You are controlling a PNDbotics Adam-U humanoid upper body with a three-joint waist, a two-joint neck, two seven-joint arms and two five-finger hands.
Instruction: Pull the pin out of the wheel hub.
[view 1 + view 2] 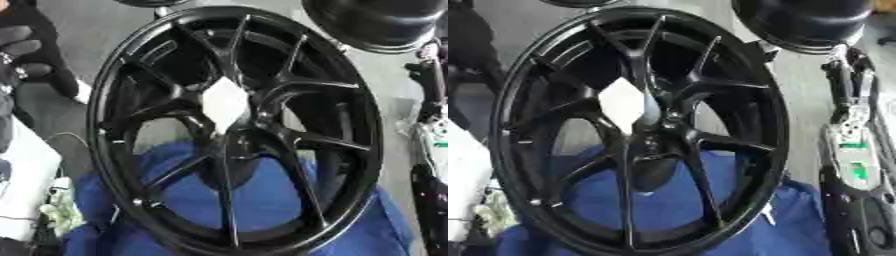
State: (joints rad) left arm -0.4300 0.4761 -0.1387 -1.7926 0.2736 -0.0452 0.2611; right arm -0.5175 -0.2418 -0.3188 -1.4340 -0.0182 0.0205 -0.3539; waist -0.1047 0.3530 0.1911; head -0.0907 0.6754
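Observation:
A large black multi-spoke wheel (131,60) stands tilted in the middle of the view, resting on a blue cloth (262,200). A white diamond-shaped piece (225,102) sits at the hub centre, where the spokes meet. My left hand (19,45) shows dark at the upper left edge, apart from the rim and holding nothing that I can see. My right hand (846,70) is at the right edge beside the rim, fingers straight and pointing level, nothing in it. Neither hand touches the white piece.
A second black wheel (376,22) lies at the top right, just behind the first. A white surface (22,190) with small clutter lies at the lower left. Grey floor shows behind the wheels.

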